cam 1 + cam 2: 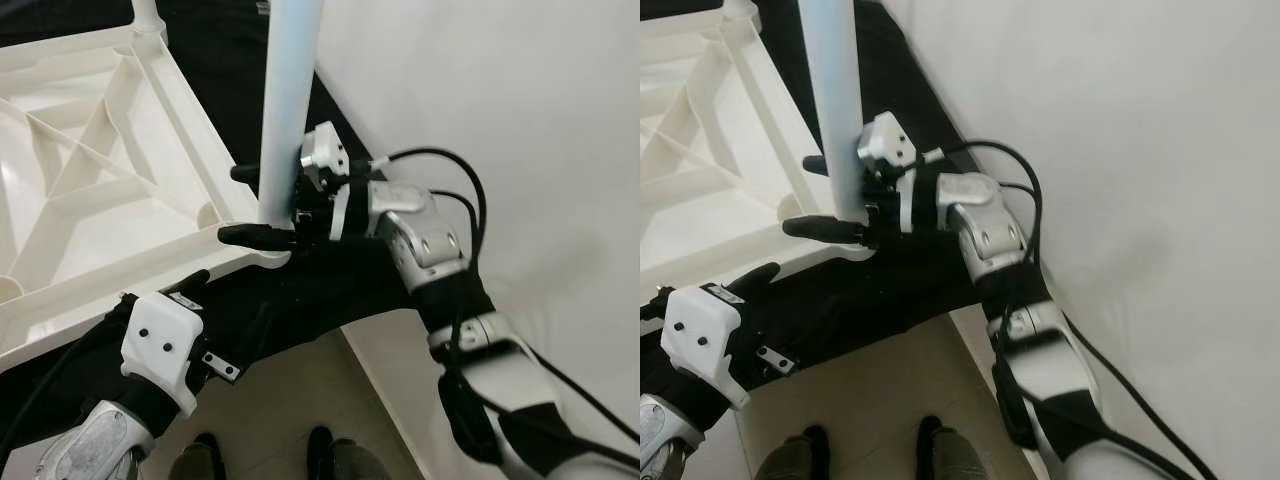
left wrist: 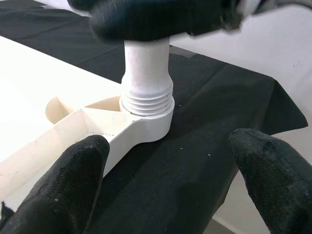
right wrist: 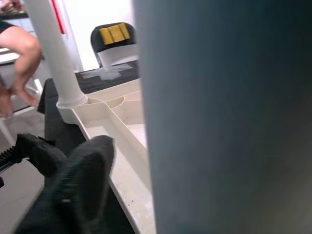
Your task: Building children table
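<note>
A white plastic tabletop (image 1: 110, 200) lies upside down on a black cloth (image 1: 300, 290). A white table leg (image 1: 285, 110) stands upright in its near corner socket (image 2: 146, 122), and some screw thread shows above the socket's rim. My right gripper (image 1: 268, 205) is open around the leg just above the socket, one black finger on each side. My left gripper (image 2: 168, 156) is open, low on the cloth in front of that corner, with the socket ahead between its fingers (image 2: 73, 170).
A second leg (image 3: 53, 58) stands in the far corner socket. A white wall (image 1: 500, 100) runs close along my right. Beyond the table are a person's bare legs (image 3: 14, 63) and a black chair with yellow pads (image 3: 114, 41). Beige floor tiles (image 1: 290, 400) lie below.
</note>
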Available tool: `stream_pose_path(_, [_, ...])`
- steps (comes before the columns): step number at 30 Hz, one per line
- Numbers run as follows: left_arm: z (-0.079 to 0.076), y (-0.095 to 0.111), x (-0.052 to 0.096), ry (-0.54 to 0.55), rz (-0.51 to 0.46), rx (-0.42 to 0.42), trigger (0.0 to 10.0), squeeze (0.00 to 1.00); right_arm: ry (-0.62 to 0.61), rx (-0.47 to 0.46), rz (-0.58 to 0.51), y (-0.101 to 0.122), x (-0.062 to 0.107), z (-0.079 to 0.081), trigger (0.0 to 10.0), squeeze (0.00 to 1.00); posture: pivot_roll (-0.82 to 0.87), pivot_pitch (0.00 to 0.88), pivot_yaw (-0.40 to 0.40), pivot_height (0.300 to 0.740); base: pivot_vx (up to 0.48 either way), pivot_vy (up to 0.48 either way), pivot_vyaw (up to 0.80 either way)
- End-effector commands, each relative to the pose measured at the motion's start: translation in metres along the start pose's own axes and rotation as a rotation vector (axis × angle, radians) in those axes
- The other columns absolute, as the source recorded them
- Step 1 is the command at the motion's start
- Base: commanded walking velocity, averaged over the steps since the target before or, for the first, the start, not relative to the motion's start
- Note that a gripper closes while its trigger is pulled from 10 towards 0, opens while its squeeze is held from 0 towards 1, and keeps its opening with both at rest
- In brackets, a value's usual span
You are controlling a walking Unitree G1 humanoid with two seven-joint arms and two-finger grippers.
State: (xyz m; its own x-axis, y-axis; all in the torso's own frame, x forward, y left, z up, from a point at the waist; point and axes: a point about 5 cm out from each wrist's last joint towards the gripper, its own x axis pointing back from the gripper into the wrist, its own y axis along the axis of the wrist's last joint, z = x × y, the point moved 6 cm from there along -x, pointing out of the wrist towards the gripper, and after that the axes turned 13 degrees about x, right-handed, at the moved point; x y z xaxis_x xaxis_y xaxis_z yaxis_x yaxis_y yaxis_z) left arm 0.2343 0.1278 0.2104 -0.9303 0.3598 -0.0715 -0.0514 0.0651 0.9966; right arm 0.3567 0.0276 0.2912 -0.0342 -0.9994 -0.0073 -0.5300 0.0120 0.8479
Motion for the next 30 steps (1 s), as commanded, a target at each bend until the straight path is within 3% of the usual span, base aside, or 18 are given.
stream_pose_path(1, [-0.002,-0.002,0.003,-0.004,0.02,0.003,10.0,0.0,0.06,0.004,-0.005,-0.003,-0.006,0.006,0.0,0.0,0.23,0.32,-0.17,0.74,0.0,0.0,0.0])
stream_pose_path(10, [-0.001,-0.002,0.004,-0.001,0.021,-0.002,10.0,0.0,0.092,0.014,0.041,-0.017,-0.004,0.007,0.0,0.0,0.22,0.325,-0.172,0.74,0.0,0.0,0.0])
stream_pose_path(16, [-0.002,-0.002,0.003,-0.004,0.022,-0.002,10.0,0.0,0.084,0.017,0.07,-0.026,0.007,0.007,0.0,0.0,0.21,0.325,-0.176,0.74,0.0,0.0,0.0])
stream_pose_path(19, [0.0,-0.003,0.002,0.004,0.019,0.0,10.0,0.0,-0.074,0.028,0.147,-0.043,0.024,-0.002,0.0,0.0,0.18,0.32,-0.185,0.74,0.0,0.0,0.0])
stream_pose_path(20, [0.0,-0.003,0.002,0.004,0.019,0.0,10.0,0.0,-0.074,0.028,0.147,-0.043,0.024,-0.002,0.0,0.0,0.18,0.32,-0.185,0.74,0.0,0.0,0.0])
stream_pose_path(21, [0.001,-0.003,0.002,0.004,0.018,0.0,10.0,0.0,-0.186,0.005,0.204,-0.055,0.03,-0.006,0.0,0.0,0.16,0.319,-0.191,0.74,0.0,0.0,0.0])
stream_pose_path(22, [0.001,-0.003,0.002,0.004,0.018,0.0,10.0,0.0,-0.186,0.005,0.204,-0.055,0.03,-0.006,0.0,0.0,0.16,0.319,-0.191,0.74,0.0,0.0,0.0])
stream_pose_path(23, [0.002,-0.003,0.002,0.002,0.018,-0.001,10.0,0.0,-0.482,-0.011,0.379,-0.08,0.042,-0.019,0.0,0.0,0.15,0.316,-0.187,0.74,0.0,0.0,0.0])
stream_pose_path(24, [0.002,-0.003,0.002,0.0,0.018,0.0,10.0,0.0,-0.557,-0.086,0.458,-0.099,0.036,0.012,0.0,0.0,0.14,0.318,-0.181,0.74,0.0,0.0,0.0])
stream_pose_path(25, [0.002,-0.003,0.002,0.0,0.018,0.0,10.0,0.0,-0.557,-0.086,0.458,-0.099,0.036,0.012,0.0,0.0,0.14,0.318,-0.181,0.74,0.0,0.0,0.0])
stream_pose_path(26, [0.003,-0.003,0.001,-0.002,0.018,-0.001,10.0,0.0,-0.633,-0.149,0.504,-0.107,0.035,0.034,0.0,0.0,0.15,0.325,-0.172,0.74,0.0,0.0,0.0])
stream_pose_path(29, [0.003,-0.003,0.001,-0.003,0.02,-0.003,10.0,0.0,-0.667,-0.168,0.51,-0.106,0.032,0.048,0.0,0.0,0.15,0.326,-0.171,0.74,0.0,0.0,0.0])
stream_pose_path(30, [0.003,-0.003,0.0,-0.007,0.018,-0.001,10.0,0.0,-0.648,-0.181,0.484,-0.104,0.023,0.054,0.0,0.0,0.15,0.309,-0.159,0.74,0.0,0.0,0.0])
